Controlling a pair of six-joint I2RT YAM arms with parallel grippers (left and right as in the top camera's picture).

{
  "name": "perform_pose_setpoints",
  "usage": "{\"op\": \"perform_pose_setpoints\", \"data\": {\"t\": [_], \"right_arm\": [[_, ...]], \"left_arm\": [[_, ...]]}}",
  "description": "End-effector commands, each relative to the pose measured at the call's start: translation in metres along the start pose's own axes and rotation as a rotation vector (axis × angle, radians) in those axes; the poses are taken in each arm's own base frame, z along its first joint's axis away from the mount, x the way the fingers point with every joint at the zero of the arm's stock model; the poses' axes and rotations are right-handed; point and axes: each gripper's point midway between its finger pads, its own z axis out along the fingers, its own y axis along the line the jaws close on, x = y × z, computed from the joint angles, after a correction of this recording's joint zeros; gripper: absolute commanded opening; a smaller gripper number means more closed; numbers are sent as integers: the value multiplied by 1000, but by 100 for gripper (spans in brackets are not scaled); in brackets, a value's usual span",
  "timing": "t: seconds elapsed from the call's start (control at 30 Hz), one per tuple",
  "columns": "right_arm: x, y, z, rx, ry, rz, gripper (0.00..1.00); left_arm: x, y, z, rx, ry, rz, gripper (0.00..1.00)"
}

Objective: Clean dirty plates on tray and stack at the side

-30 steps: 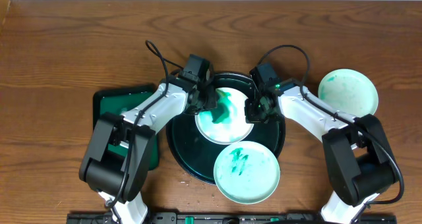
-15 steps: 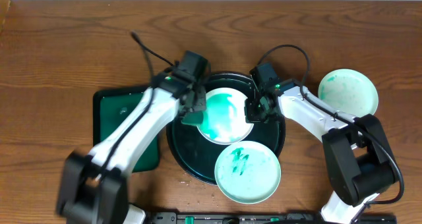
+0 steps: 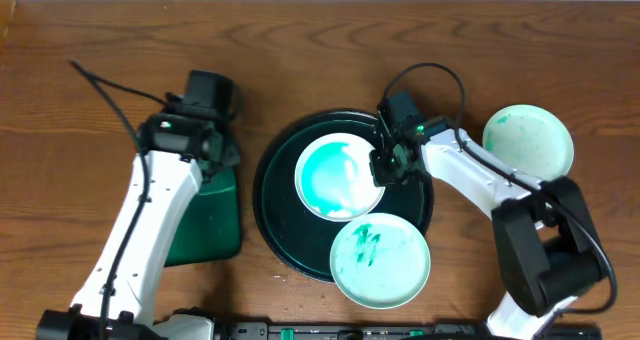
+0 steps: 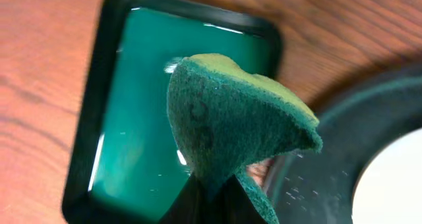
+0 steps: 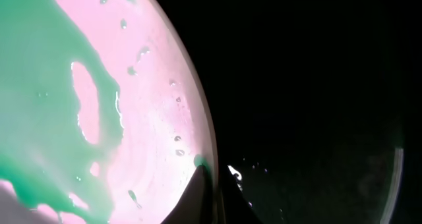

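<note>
Left pincer [image 4: 212, 196] clamps a dark green scouring sponge [image 4: 231, 118] above the green rectangular plastic tray [image 4: 125, 85], left of the large round black tray [image 3: 272, 195]. Right pincer [image 5: 212, 188] is pinched on the right rim of the teal-smeared white round plate [image 3: 338, 175], mid-tray. Second smeared plate [image 3: 380, 262] overhangs the tray's near rim. Third plate [image 3: 528, 140] sits on the wooden bench [image 3: 100, 40], far right.

Three white plates [image 3: 340, 176] are counted, along with one round dark tray [image 3: 275, 220] and one rectangular green tray [image 3: 215, 220]. One green sponge [image 4: 231, 118] is also counted
</note>
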Motion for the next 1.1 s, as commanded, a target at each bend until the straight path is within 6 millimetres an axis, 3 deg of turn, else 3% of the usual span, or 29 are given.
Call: {"op": "perform_pose_setpoints", "data": {"t": [0.0, 0.43, 0.7, 1.07], "right_arm": [[-25, 11, -42, 78, -150, -202, 1], [-40, 41, -134, 515, -463, -585, 1], [-45, 60, -166, 764, -590, -698, 1], [-52, 59, -206, 1071, -613, -819, 1]], "left_arm": [[-8, 13, -2, -9, -5, -66, 7], [-10, 18, 0, -8, 4, -91, 7], [-10, 18, 0, -7, 4, -91, 7], [-10, 18, 0, -7, 5, -91, 7]]}}
